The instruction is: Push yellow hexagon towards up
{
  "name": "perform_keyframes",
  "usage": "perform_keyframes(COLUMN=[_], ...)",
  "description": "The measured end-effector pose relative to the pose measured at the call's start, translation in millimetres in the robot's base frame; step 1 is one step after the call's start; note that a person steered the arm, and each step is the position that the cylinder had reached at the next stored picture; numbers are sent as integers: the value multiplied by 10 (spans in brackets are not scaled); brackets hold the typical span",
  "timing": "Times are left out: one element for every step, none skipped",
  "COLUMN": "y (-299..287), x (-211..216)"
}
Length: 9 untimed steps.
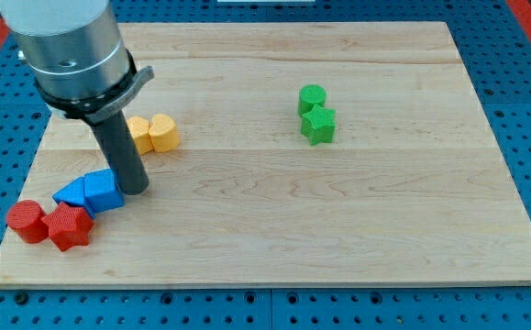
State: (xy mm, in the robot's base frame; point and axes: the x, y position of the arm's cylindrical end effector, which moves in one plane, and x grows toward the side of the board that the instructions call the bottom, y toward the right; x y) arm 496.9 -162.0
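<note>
The yellow hexagon (139, 134) lies on the wooden board at the view's left, partly hidden behind my rod. A yellow heart-shaped block (163, 132) touches its right side. My tip (134, 190) rests on the board just below the yellow hexagon. It sits against the right side of a blue block (101, 190), which has a second blue block (70, 193) at its left.
A red round block (27, 220) and a red star-like block (70, 226) lie at the lower left near the board's edge. A green round block (312, 97) and a green star block (318, 125) sit together at the upper right. A blue pegboard surrounds the board (357, 229).
</note>
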Motion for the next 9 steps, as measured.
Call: perform_keyframes(y=[-295, -605, -296, -102, -8, -142, 33, 47, 30], x=[-147, -218, -254, -254, -358, -659, -805, -1189, -1728])
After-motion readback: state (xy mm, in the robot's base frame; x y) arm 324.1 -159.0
